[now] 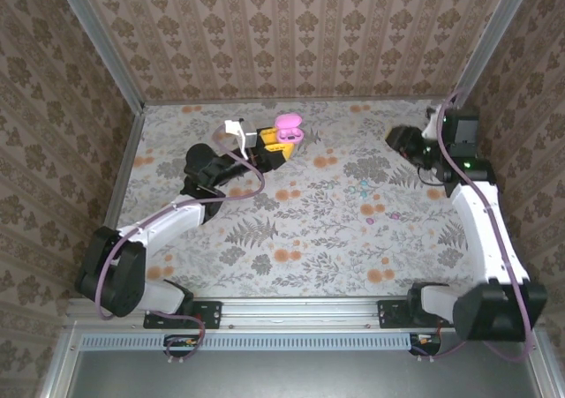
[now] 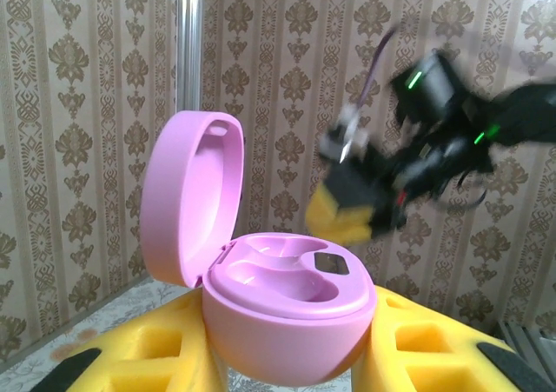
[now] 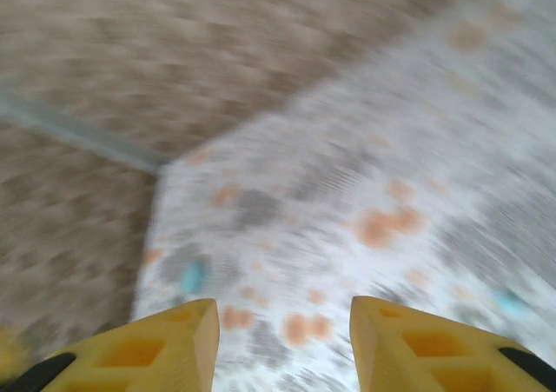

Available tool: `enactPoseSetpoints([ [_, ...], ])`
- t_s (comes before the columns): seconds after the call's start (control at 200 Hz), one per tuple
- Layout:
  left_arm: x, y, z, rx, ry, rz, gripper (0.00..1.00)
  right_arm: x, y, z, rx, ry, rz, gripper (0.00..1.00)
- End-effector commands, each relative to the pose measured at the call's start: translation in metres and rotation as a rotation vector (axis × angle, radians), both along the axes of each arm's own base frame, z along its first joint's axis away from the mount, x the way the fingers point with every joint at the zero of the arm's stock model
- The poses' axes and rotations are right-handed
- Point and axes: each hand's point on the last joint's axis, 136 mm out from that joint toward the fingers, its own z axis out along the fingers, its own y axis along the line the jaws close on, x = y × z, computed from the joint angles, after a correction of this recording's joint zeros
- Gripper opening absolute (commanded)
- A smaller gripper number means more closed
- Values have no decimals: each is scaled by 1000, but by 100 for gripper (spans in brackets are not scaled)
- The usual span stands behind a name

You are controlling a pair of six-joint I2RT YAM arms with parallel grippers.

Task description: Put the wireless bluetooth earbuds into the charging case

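Note:
The pink charging case (image 2: 287,322) stands open with its lid (image 2: 187,196) tipped up and back. Both of its earbud wells look empty. My left gripper (image 2: 291,357) is shut on the case's base, a yellow finger (image 2: 148,353) on each side. From above, the charging case (image 1: 289,131) is held near the table's back centre. My right gripper (image 1: 402,139) hovers at the back right and shows blurred in the right wrist view, its jaws (image 3: 282,314) open around nothing. A small teal blob (image 3: 193,275) shows on the table beyond them; a tiny teal speck (image 1: 361,187) lies mid-table.
The floral tabletop (image 1: 291,239) is boxed in by patterned walls on three sides. A tiny purple speck (image 1: 395,214) lies right of centre. The right arm (image 2: 426,140) shows blurred behind the case in the left wrist view.

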Motion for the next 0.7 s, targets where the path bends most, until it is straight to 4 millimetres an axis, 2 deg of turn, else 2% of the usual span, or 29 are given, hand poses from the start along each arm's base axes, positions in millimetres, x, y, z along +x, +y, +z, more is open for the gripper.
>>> enactPoseSetpoints([
  [0.0,-7,7,11,-12,-53,17,31,-49,0,-89,34,349,-33,45],
  [0.115,-8,8,12,-14,-55,23,31,-64,13,-123,27,438,46,45],
  [0.24,-8,8,14,-17,-61,23,31,-67,23,-146,-72,504,163,44],
  [0.335,-7,8,16,-19,-62,21,31,-64,35,-155,-164,535,269,44],
  [0.46,-9,8,20,-26,-66,19,31,-62,36,-170,-379,606,375,42],
  [0.53,-10,9,20,-26,-63,23,31,-63,33,-175,-521,651,432,38],
  [0.695,-12,10,19,-18,-64,33,31,-75,34,-190,-683,756,611,38],
])
